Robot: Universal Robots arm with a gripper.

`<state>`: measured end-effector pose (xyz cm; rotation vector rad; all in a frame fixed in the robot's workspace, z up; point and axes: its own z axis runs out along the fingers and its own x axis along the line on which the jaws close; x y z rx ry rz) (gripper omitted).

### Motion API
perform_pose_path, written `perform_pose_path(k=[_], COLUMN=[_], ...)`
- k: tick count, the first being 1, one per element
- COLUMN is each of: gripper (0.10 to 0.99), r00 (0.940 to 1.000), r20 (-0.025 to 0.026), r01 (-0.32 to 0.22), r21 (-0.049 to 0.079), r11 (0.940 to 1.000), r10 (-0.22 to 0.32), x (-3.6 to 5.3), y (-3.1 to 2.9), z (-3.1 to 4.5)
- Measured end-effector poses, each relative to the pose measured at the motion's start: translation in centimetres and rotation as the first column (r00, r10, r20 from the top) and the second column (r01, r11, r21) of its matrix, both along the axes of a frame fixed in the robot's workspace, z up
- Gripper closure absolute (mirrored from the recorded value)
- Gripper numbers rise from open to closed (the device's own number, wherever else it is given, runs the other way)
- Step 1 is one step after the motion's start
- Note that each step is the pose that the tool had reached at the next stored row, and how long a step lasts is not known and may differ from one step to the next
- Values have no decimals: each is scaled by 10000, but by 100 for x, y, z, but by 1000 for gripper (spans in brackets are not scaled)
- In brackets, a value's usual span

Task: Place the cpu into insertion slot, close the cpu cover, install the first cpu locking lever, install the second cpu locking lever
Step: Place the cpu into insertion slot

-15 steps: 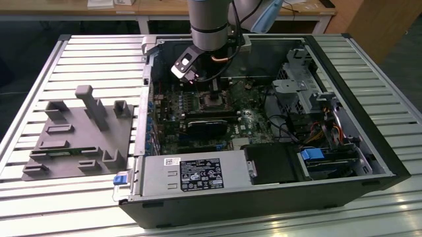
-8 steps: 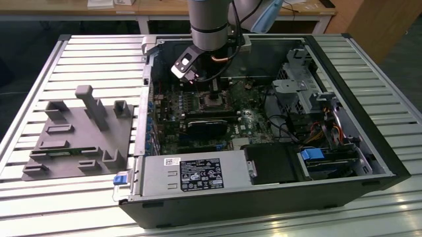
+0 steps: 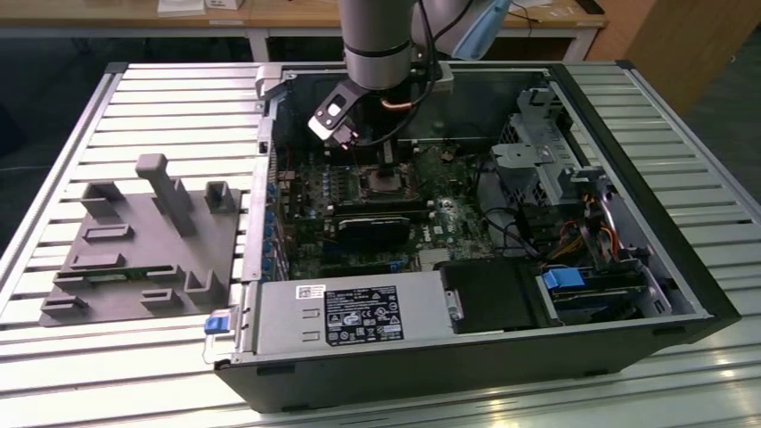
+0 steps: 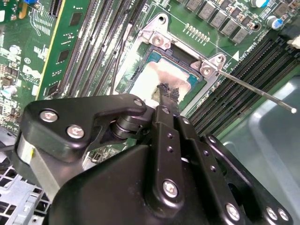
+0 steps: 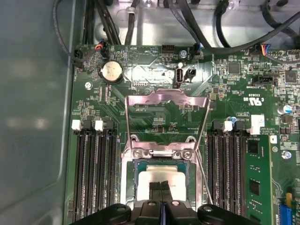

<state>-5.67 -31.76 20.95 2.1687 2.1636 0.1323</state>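
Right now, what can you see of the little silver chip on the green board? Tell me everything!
The cpu is a small flat square with a dull silver-grey metal top. It lies level inside the insertion slot, with the slot's dark edge around it. The cpu cover is swung open, away from it, so its top is bare. The gripper, shut, hangs right over its middle and hides part of it. Whether the tips touch the chip cannot be told.

Robotics lab/workshop: slatted alu bench (image 3: 95, 383), opened PC case (image 3: 476, 376), grey jig (image 3: 119, 259).
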Motion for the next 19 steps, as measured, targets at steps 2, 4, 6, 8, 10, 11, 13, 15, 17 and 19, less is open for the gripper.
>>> perform_pose_path(k=[2, 4, 6, 8, 10, 11, 13, 15, 17, 19], gripper=[984, 984, 984, 984, 984, 984, 984, 984, 984, 984], r00=[10000, 10000, 10000, 10000, 10000, 10000, 10000, 10000, 10000, 10000], r20=[2, 1, 1, 1, 2, 0, 0, 1, 1, 3], r01=[0, 0, 0, 0, 0, 0, 0, 0, 0, 0], r21=[2, 1, 1, 1, 3, 1, 1, 2, 1, 4], r11=[10000, 10000, 10000, 10000, 10000, 10000, 10000, 10000, 10000, 10000], r10=[0, 0, 0, 0, 0, 0, 0, 0, 0, 0], x=[0, 0, 0, 0, 0, 0, 0, 0, 0, 0], y=[0, 0, 0, 0, 0, 0, 0, 0, 0, 1], z=[40, 93, 144, 200, 255, 284, 342, 395, 437, 443])
